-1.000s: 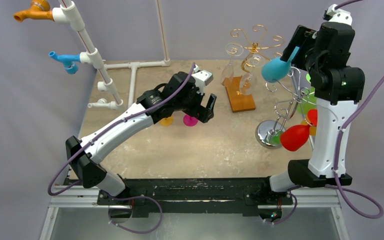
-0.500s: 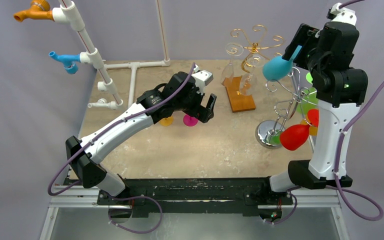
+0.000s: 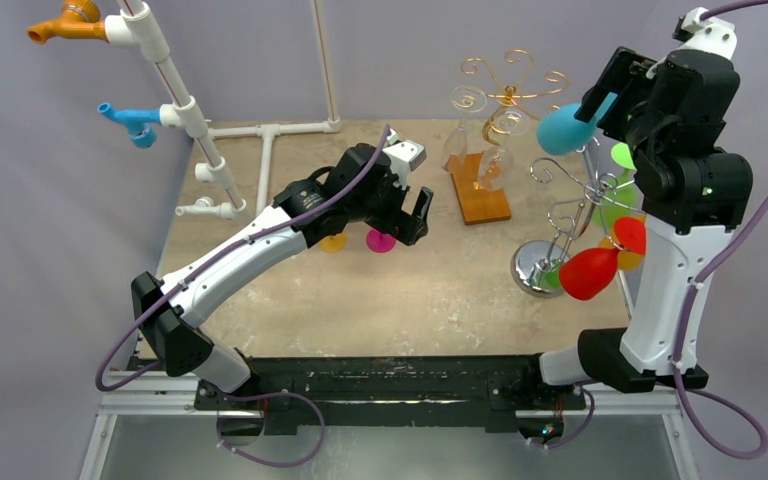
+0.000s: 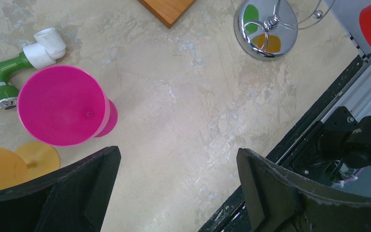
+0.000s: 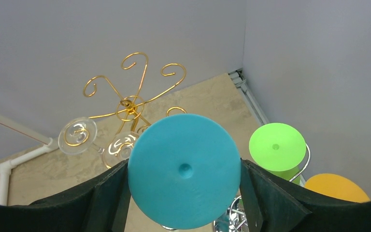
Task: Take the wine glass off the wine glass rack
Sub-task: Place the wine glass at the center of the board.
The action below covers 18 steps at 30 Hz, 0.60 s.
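My right gripper (image 3: 600, 100) is shut on a blue wine glass (image 3: 563, 130), held high above the table's back right. In the right wrist view the glass's round foot (image 5: 184, 170) fills the gap between both fingers of the gripper (image 5: 183, 169). The silver wire wine glass rack (image 3: 570, 215) stands below and slightly to the right, and the blue glass is apart from it. A red glass (image 3: 590, 273), a green glass (image 5: 277, 146) and an orange glass (image 5: 335, 188) hang on the rack. My left gripper (image 4: 178, 159) hovers open over the table's middle, holding nothing.
A magenta glass (image 4: 63, 105) and a yellow glass (image 4: 9, 166) stand on the table under my left gripper, beside a green pipe fitting (image 4: 9, 72). A gold rack (image 3: 508, 95) with clear glasses stands on a wooden base (image 3: 482, 195). White pipework (image 3: 175, 95) rises at the back left.
My right arm has risen and shifted right, carrying the blue wine glass up and away from the silver rack. The left arm has not moved.
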Each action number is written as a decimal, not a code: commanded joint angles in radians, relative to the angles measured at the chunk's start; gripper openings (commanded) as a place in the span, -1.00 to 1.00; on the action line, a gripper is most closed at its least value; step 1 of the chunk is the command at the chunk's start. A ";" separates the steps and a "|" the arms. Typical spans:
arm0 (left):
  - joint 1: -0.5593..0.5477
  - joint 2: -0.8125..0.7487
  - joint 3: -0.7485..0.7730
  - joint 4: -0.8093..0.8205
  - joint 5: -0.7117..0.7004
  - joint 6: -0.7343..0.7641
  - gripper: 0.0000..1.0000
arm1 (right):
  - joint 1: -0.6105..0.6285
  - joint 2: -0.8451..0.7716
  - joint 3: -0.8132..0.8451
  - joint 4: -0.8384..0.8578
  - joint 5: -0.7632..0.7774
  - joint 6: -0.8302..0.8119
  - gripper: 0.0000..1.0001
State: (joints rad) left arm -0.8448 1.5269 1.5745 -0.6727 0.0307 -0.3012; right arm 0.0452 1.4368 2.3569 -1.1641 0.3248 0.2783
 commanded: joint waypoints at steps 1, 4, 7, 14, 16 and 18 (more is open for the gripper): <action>0.000 0.001 0.038 0.039 0.000 -0.018 1.00 | -0.001 -0.026 0.026 0.043 0.026 -0.010 0.04; 0.000 -0.001 0.038 0.041 0.000 -0.022 1.00 | -0.001 -0.038 0.022 0.052 0.029 -0.010 0.04; 0.001 -0.006 0.039 0.051 0.000 -0.030 1.00 | -0.001 -0.055 0.019 0.063 0.028 -0.008 0.04; 0.001 -0.036 0.064 0.094 0.009 -0.066 1.00 | -0.001 -0.127 -0.010 0.111 -0.001 -0.003 0.05; 0.001 -0.044 0.088 0.113 0.019 -0.073 1.00 | -0.001 -0.147 -0.020 0.125 -0.047 0.003 0.06; 0.002 -0.053 0.120 0.129 0.020 -0.081 1.00 | -0.001 -0.172 -0.046 0.153 -0.118 0.017 0.06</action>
State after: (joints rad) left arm -0.8448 1.5265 1.6043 -0.6338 0.0330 -0.3496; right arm 0.0456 1.3144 2.3405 -1.1095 0.3111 0.2790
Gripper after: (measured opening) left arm 0.996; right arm 0.811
